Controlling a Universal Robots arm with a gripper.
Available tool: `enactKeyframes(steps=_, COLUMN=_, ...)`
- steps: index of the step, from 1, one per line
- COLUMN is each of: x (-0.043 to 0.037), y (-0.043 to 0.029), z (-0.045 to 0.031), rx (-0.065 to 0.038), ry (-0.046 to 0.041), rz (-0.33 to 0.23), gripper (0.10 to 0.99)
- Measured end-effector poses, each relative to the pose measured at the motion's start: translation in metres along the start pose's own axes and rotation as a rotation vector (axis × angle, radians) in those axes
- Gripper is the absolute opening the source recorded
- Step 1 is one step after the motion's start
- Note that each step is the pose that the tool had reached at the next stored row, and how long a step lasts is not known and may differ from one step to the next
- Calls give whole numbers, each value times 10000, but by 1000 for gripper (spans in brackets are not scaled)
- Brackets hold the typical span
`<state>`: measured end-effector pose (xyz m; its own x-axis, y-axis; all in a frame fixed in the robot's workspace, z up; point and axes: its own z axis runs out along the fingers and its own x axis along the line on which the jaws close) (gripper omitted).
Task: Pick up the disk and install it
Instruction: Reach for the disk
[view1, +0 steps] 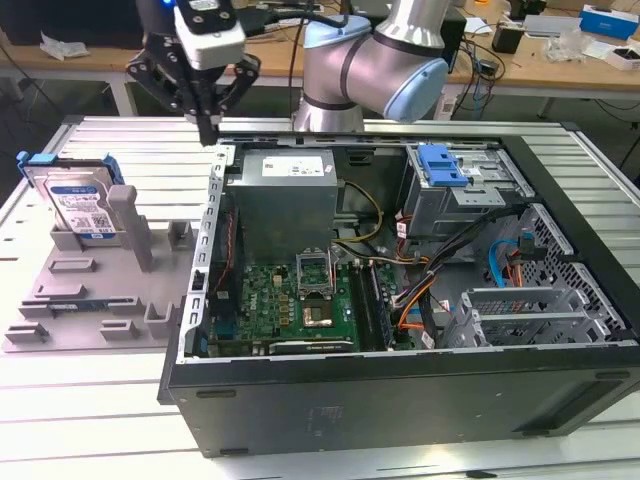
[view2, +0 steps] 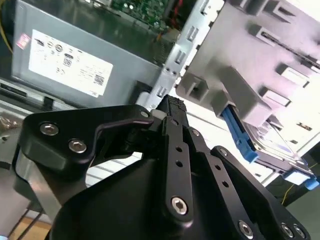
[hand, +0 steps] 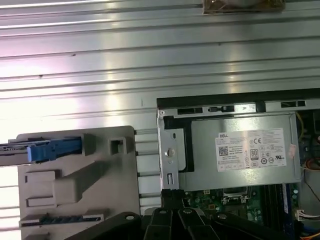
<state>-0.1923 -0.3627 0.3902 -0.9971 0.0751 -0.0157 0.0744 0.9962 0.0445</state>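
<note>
— What is it all standing on?
— A ribbed aluminium table, pale and shiny. Behind it, in the exterior view, runs a wooden workbench strewn with cables and boxes.

— Start from the exterior view's left.
— A grey holder lies on the table. The disk stands on edge in one of its slots, leaning back a little. A blue carrier frames the silver body, and the white-and-blue label faces the camera. I cannot make out its print.

— And the gripper?
— The gripper hangs over the corner of the open computer case beside the power supply, well apart from the disk. Its fingers are pressed together tip to tip, grasping nothing.

— Further right?
— Inside the case, the green motherboard lies in front of the power supply. Then comes a drive cage with a blue clip on top. The arm rises behind the case.

— What do the wrist cameras add?
— The first wrist view looks straight down, so the disk is a thin blue strip in the holder. It also shows the power supply's white sticker, printed with small marks. The second wrist view looks past the closed fingers at that sticker and, beyond the holder, at the disk's blue frame.
</note>
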Motion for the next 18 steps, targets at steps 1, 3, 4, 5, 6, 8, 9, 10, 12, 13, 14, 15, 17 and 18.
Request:
enactKeyframes(steps=1, x=36, y=9, z=1, rx=0, ry=4, rz=2, gripper=106)
enactKeyframes(steps=3, x=127, y=35, z=4, rx=1, ry=22, rz=1, gripper=106)
enactKeyframes(steps=4, x=168, y=48, z=5, rx=3, ry=33, rz=4, gripper=106)
enactKeyframes(steps=5, x=240, y=70, z=7, rx=4, ry=57, rz=3, gripper=106)
enactKeyframes(steps=6, x=294, y=89, z=8, rx=5, ry=80, rz=5, gripper=106)
enactKeyframes(steps=8, x=398, y=122, z=10, rx=9, ry=114, rz=5, gripper=106)
enactKeyframes(steps=9, x=426, y=128, z=11, rx=10, ry=119, rz=5, gripper=106)
enactKeyframes(steps=10, x=484, y=140, z=13, rx=10, ry=125, rz=8, gripper=106)
enactKeyframes(steps=12, x=557, y=153, z=16, rx=10, ry=130, rz=5, gripper=106)
enactKeyframes(steps=13, x=606, y=162, z=17, rx=10, ry=134, rz=8, gripper=106)
enactKeyframes(steps=14, x=658, y=172, z=20, rx=10, ry=137, rz=8, gripper=106)
enactKeyframes(steps=15, x=690, y=178, z=21, rx=11, ry=140, rz=7, gripper=106)
enactKeyframes(steps=17, x=767, y=194, z=23, rx=11, ry=145, rz=8, gripper=106)
enactKeyframes(steps=18, x=818, y=205, z=25, rx=11, ry=148, rz=9, gripper=106)
